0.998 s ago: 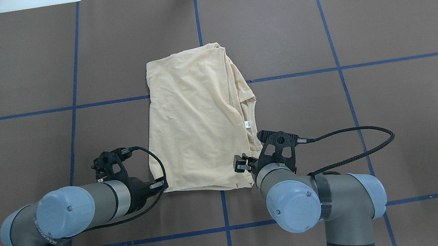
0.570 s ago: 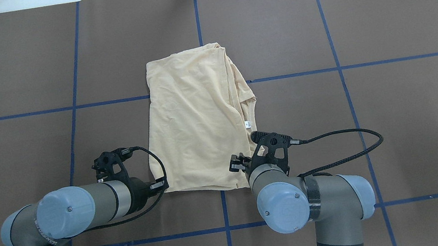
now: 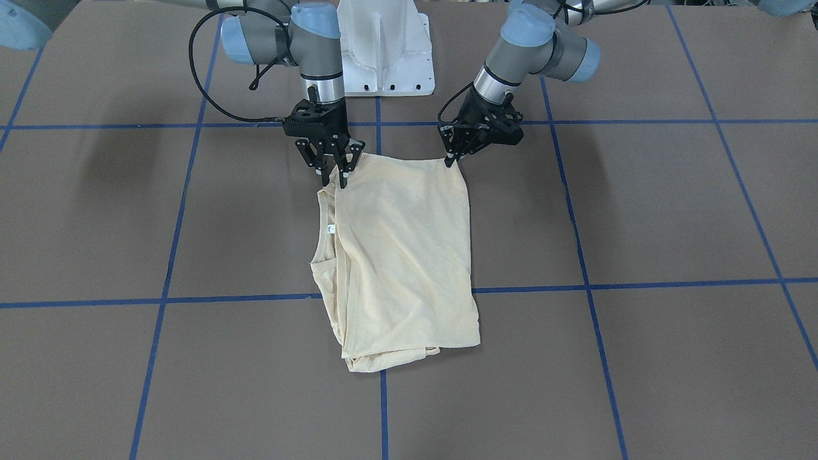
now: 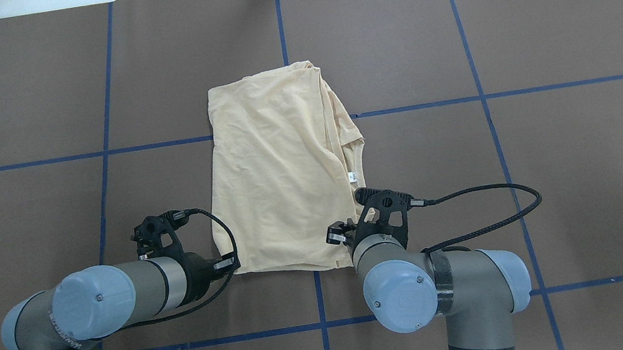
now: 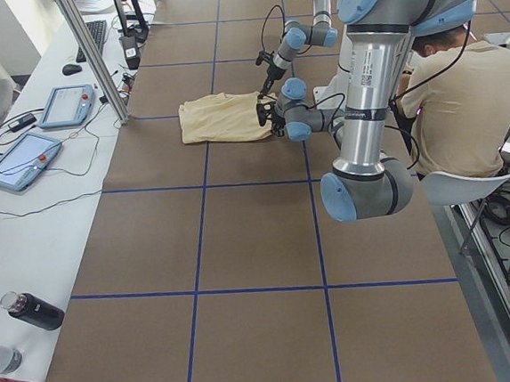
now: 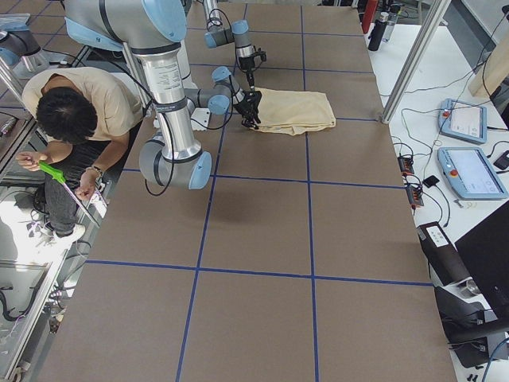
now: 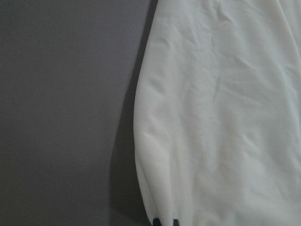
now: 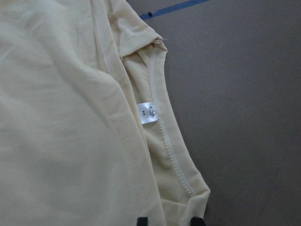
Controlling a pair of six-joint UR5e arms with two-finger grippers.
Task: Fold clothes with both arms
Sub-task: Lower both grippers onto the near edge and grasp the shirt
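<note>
Brown blue-taped table (image 4: 27, 88) with folded cream T-shirt (image 4: 279, 167) lying flat: at its robot-side edge left gripper (image 3: 451, 161) pinched tight on one corner, right gripper (image 3: 335, 174) jaws apart straddling the other corner, white neck label (image 8: 148, 112) just beyond that, far edge untouched.

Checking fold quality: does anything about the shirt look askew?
Yes. The T-shirt's layers don't line up. Along its edge on the robot's right, the neckline and white label stick out past the top layer, and lower layers bunch out at the far corner.
</note>
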